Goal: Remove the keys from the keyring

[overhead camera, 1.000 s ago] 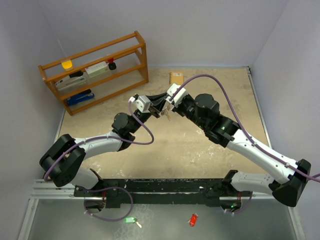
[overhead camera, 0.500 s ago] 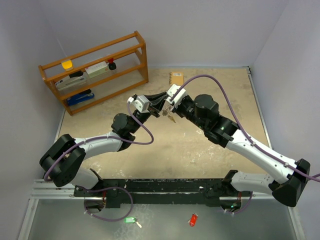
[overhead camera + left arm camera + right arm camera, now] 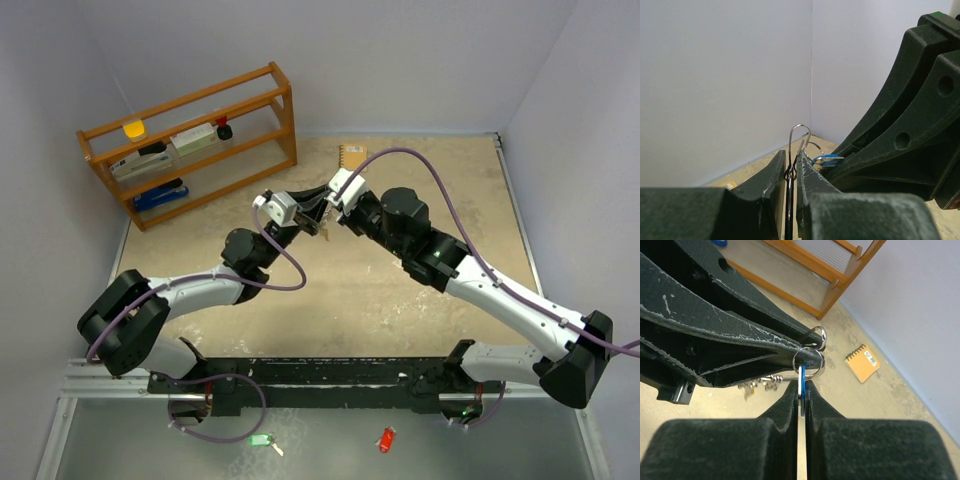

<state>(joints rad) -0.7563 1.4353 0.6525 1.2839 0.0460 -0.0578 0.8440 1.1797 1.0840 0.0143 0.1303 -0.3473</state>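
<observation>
Carried both grippers slightly left since a second ago, high over the table (image 3: 400, 290), and swung the dangling silver keys (image 3: 762, 384) left with them. Kept the left gripper (image 3: 791, 169) almost closed, pinching the thin wire of the keyring (image 3: 801, 125) between its tips, with the loop standing up above them. Pressed the right gripper (image 3: 801, 390) fully closed on the flat blue key (image 3: 801, 378), seen edge-on and threaded on the ring just beside the left tips.

Filled the right side of the left wrist view with the right gripper's bulky black fingers. Crossed the right wrist view with the left's scuffed, white-flecked black fingers, hiding part of the ring. Left the silver keys hanging beneath those fingers, small and blurred.

Found an orange wooden shelf (image 3: 180, 105) of open rails at far left, holding a yellow piece, a white box and something blue. Found a tan spiral notebook (image 3: 352, 155) lying flat near the back wall, well apart from the grippers. Found a green tag (image 3: 260, 439) and a red tag (image 3: 386, 439) on the grey strip before the arm bases. Found the tabletop sandy, beige and mottled.
</observation>
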